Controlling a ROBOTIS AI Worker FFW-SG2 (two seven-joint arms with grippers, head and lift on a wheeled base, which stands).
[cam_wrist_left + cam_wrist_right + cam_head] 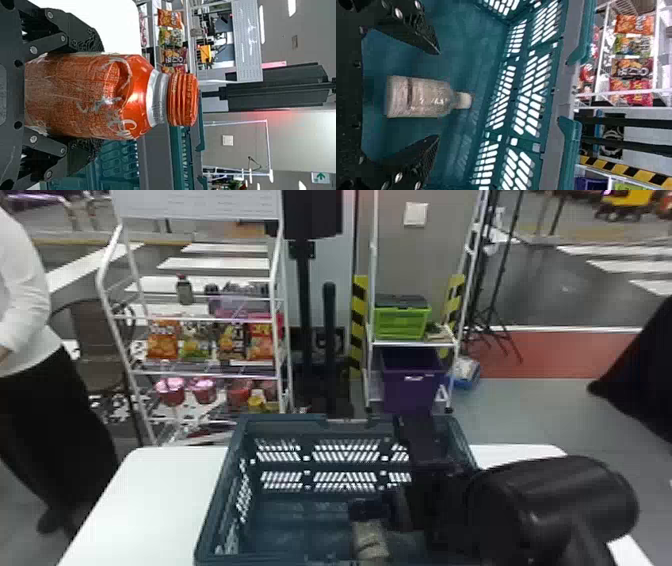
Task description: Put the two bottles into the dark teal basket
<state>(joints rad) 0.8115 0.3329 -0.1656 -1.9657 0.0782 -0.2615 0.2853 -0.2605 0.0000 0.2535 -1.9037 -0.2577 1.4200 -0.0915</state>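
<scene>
Over there, the left end effector [98, 96] has the orange bottle [134, 99] gripped near the dark teal basket [285, 426]; inside that, the right end effector [387, 510] is released, spread around the pale bottle [421, 97].

The basket [285, 422] is dark teal with a grey band below its rim, its walls patterned with rows of slots; inside the basket, a pale beige bottle [419, 97] has a whitish cap [463, 100]; in the left wrist view, in front of the basket, the other bottle [87, 95] is metallic orange-red with whitish script, a silver neck band and an orange-red cap [183, 99]; the table [160, 490] beside the basket is white; beyond the basket are orange, green, dark-and-orange and red snack bags [162, 340], a lime-green crate [402, 324], a purple bin [412, 385] and yellow-and-black diagonal stripes [358, 325].
</scene>
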